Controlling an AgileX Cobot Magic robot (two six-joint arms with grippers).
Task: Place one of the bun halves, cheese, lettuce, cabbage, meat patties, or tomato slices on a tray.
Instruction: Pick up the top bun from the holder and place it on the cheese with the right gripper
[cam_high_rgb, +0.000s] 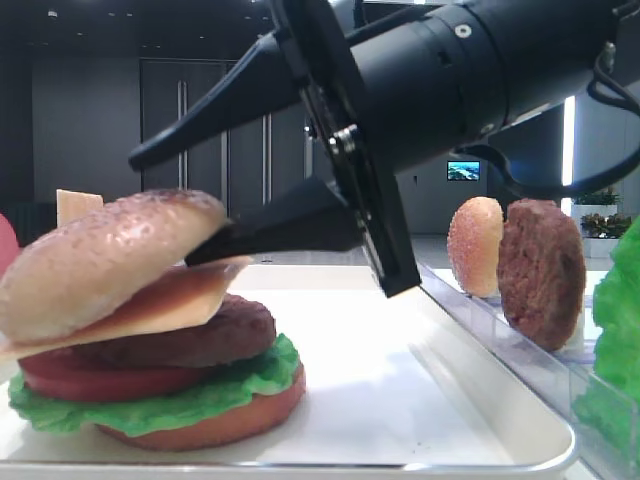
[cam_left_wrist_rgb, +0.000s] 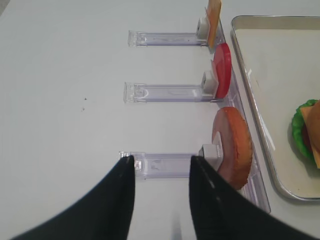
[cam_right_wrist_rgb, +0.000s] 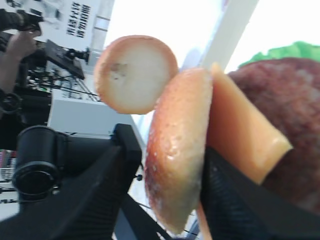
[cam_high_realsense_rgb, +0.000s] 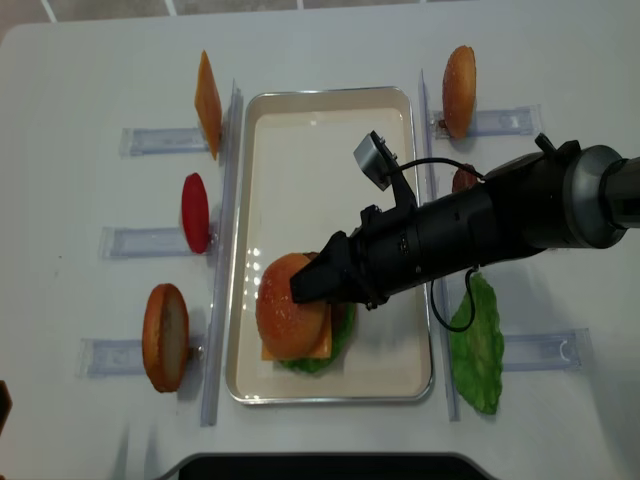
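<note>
I have the right gripper (cam_high_rgb: 215, 200) straddling the domed, speckled golden-tan bun top (cam_high_rgb: 105, 260): one black finger arcs above the crust, the other is wedged under its raised edge, and daylight shows above the crust, so I read the jaws as parted and letting go rather than clamped, though the wrist view is too close to be sure of contact. The bun top sits tilted on the burger stack in the large white rectangular tray (cam_high_realsense_rgb: 400, 240), over a thin pale yellow cheese slice (cam_high_rgb: 175, 305), dark-brown meat patty (cam_high_rgb: 200, 335), red tomato slice (cam_high_rgb: 90, 378) and ruffled green lettuce (cam_high_rgb: 150, 400). My worry: pulling the lower finger out could drag the bun or cheese sideways and topple the lopsided stack. The left gripper (cam_left_wrist_rgb: 161, 162) hangs open over the white worktop (cam_left_wrist_rgb: 60, 60).
</note>
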